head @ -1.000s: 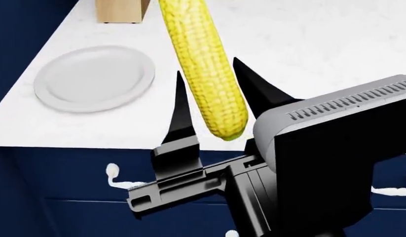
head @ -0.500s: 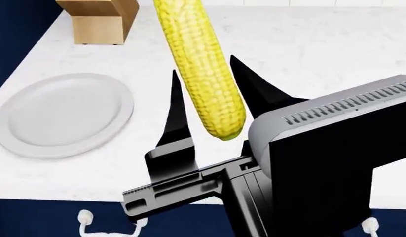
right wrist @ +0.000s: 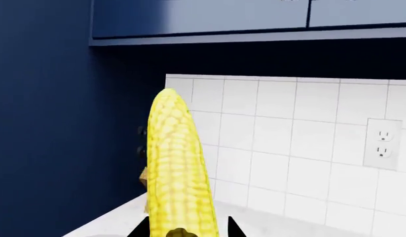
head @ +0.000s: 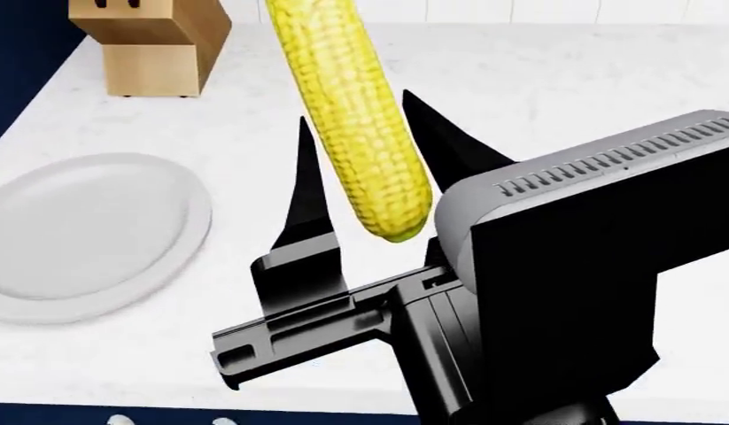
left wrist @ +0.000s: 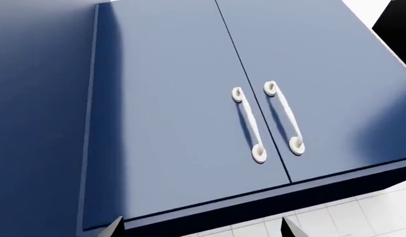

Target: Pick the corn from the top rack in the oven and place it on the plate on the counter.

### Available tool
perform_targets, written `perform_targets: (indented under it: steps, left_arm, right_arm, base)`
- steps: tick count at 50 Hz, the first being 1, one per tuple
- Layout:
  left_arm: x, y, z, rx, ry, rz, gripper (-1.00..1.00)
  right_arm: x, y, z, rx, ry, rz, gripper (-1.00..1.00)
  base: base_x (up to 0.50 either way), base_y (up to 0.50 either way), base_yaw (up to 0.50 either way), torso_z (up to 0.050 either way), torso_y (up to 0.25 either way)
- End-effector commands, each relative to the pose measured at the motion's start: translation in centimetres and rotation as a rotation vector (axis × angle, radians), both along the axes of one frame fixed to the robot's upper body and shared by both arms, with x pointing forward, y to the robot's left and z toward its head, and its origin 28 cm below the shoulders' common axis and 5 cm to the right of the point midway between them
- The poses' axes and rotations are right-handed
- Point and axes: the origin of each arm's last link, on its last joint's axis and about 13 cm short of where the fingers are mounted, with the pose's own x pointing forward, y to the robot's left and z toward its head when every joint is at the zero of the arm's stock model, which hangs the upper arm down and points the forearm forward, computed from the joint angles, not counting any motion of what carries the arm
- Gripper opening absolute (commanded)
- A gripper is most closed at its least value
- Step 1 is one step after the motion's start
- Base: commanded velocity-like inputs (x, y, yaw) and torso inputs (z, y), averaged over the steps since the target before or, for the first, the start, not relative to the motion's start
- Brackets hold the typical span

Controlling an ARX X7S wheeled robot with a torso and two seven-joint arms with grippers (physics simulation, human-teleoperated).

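Navy blue cabinet doors [left wrist: 189, 108] with white handles fill the left wrist view; left gripper [left wrist: 201, 228] tips stand wide. Head view: right gripper [head: 358, 173] clamps bright yellow corn cob [head: 346, 115] above white speckled counter [head: 577, 97], round white plate [head: 87, 235] and wooden knife block [head: 151, 49] leftward. Right wrist view: corn [right wrist: 176, 173] before white tiled wall [right wrist: 288, 143].

The head camera looks steeply down over the right gripper [head: 361, 133] at the white counter [head: 554, 80], close behind the corn [head: 346, 115], with the plate [head: 87, 235] near the counter's left edge. The right wrist camera faces along the same corn [right wrist: 176, 168] toward the tiled wall [right wrist: 288, 148]. The left wrist camera faces navy cabinet doors [left wrist: 189, 113] at close range.
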Motion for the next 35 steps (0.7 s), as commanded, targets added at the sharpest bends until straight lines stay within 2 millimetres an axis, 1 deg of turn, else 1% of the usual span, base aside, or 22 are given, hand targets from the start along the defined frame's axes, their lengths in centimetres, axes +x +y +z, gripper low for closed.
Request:
perform_targets:
  steps: [1,7,18,25,35]
  left_arm:
    - [-0.05,-0.09,0.1,0.004,-0.001,-0.002,1.0]
    - [-0.13,-0.18,0.29,0.004,-0.005,-0.004,1.0]
    - [-0.16,-0.31,0.36,0.008,-0.006,-0.007,1.0]
    - [-0.13,-0.38,0.32,0.008,-0.005,-0.01,1.0]
    - [-0.07,-0.4,0.21,0.005,-0.003,-0.011,1.0]
  right_arm:
    - [0.08,-0.08,0.16,-0.001,-0.009,-0.005,-1.0]
    - [-0.13,-0.14,0.43,-0.001,-0.035,-0.012,-1.0]
    - [-0.03,-0.19,0.33,-0.013,-0.036,-0.031,-1.0]
    - [-0.05,-0.33,0.16,-0.004,-0.036,-0.031,-1.0]
    - [-0.22,-0.4,0.23,-0.001,-0.046,-0.038,-1.0]
  base:
    - [0.49,-0.21,0.0,0.0,0.0]
    - [0.49,-0.18,0.0,0.0,0.002]
    - [0.0,0.0,0.0,0.0,0.001]
    - [0.0,0.45,0.0,0.0,0.0]
    - [0.0,0.0,0.0,0.0,0.0]
